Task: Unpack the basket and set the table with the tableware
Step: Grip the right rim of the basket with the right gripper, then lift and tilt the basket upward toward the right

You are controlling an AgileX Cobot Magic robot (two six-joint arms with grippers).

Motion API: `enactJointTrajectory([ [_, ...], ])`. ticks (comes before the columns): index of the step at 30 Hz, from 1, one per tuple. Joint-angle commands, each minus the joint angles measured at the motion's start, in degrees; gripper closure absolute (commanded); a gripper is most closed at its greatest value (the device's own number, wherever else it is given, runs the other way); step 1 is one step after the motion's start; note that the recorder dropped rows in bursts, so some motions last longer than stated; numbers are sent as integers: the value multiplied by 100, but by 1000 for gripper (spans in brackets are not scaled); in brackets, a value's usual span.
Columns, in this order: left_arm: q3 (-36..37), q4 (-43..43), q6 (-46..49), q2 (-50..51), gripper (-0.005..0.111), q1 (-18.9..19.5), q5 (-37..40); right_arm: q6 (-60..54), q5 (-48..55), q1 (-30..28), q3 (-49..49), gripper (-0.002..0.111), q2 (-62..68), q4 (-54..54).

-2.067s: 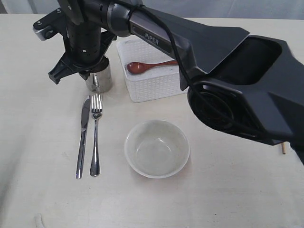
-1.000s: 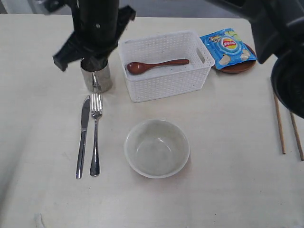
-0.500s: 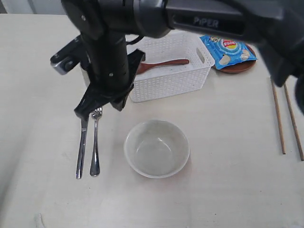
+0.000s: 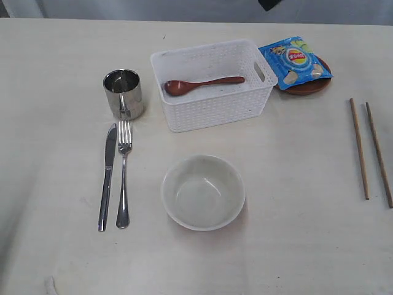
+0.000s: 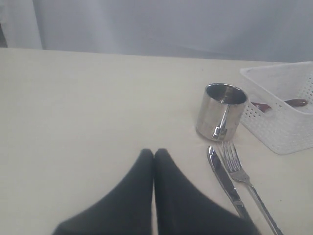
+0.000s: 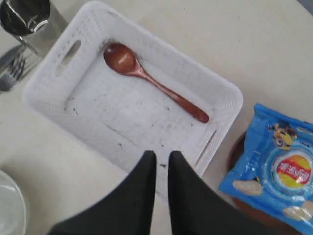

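Note:
The white basket [image 4: 215, 110] stands at the back middle of the table [image 4: 295, 246] and holds only the reddish-brown wooden spoon [image 4: 199, 83]. My right gripper [image 6: 162, 155] hovers above the basket's rim near the spoon [image 6: 151, 88], jaws a narrow gap apart with nothing between them. Left of the basket stands the steel cup [image 4: 124, 93], with the knife [image 4: 107, 178] and fork [image 4: 123, 178] side by side below it. The white bowl [image 4: 202, 192] sits in front. My left gripper [image 5: 154, 152] is shut and empty, over bare table near the cup [image 5: 221, 111]. Neither gripper shows in the exterior view.
A blue chips bag [image 4: 295, 61] lies on the brown plate [image 4: 304, 89] right of the basket. Two wooden chopsticks [image 4: 368, 150] lie at the right edge. A dark piece of an arm [image 4: 270, 3] shows at the top edge.
The right arm, which hung over the cup and then over the knife and fork, has left the exterior view. Its jaws have parted slightly. The cup stays standing.

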Motion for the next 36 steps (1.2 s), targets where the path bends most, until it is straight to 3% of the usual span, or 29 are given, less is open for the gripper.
enactJointTrajectory([
  [1, 21, 5, 17, -21, 107, -27, -12, -490, -438, -382, -3, 78, 304, 691],
  [2, 21, 5, 17, -21, 107, -27, -12, -490, -607, -409, -3, 69, 455, 669],
  [4, 21, 5, 17, -21, 107, -27, -12, -467, -767, -409, -3, 64, 636, 679],
  [11, 21, 5, 17, -21, 107, -27, -12, 1091, -853, -371, -253, 65, 1733, 29],
  [19, 21, 5, 17, -21, 107, -27, -12, 1169, -873, -371, -297, 65, 2076, -93],
  [23, 21, 5, 17, -21, 107, -27, -12, 1217, -873, -371, -297, 83, 2169, -53],
  [26, 21, 5, 17, -21, 107, -27, -12, 1233, -873, -361, -297, 109, 2183, -50],
  [36, 21, 5, 17, -21, 107, -27, -12, 1776, -536, -361, -774, 109, 1816, -501],
])
